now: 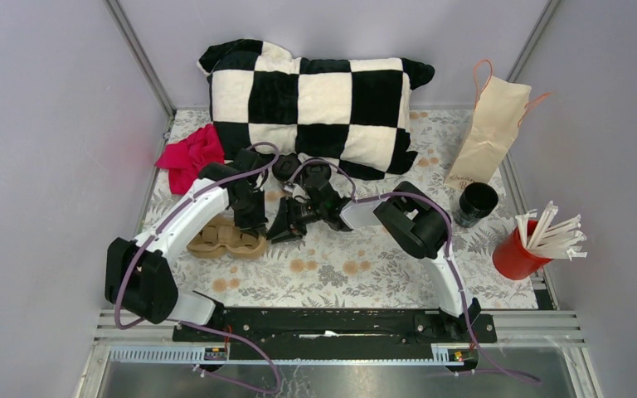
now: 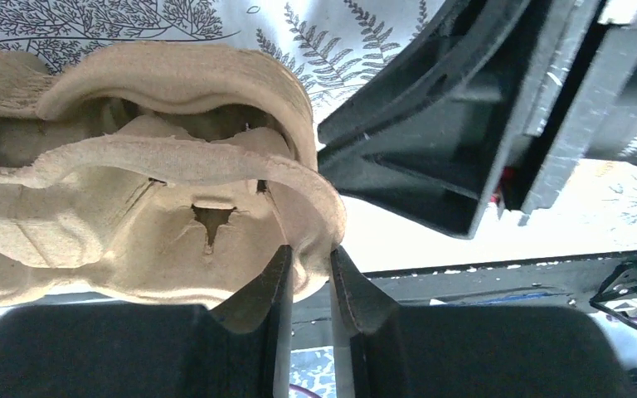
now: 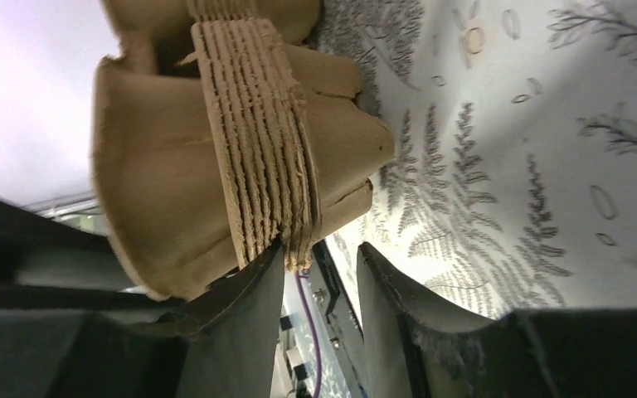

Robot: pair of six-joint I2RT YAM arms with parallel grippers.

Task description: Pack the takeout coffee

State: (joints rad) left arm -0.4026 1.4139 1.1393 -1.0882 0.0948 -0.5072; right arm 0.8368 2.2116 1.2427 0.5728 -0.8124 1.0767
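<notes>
Tablecloth (image 1: 357, 274) open rightward; left gripper (image 2: 308, 253) pinches carrier (image 2: 133, 224) rim (right gripper (image 3: 322, 247) agape).

Pale grey walls (image 1: 33, 124) w/ alu posts (image 1: 139, 58); fern-print tabletop (image 1: 398, 278).

Lab test booth: plain grey panel walls (image 1: 46, 124), aluminium posts (image 1: 138, 55), fern-print tablecloth (image 1: 381, 278).

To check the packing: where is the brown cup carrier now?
In the top view the brown cup carrier is left of centre, in front of the pink cloth, its rim pinched by the left tool.
</notes>
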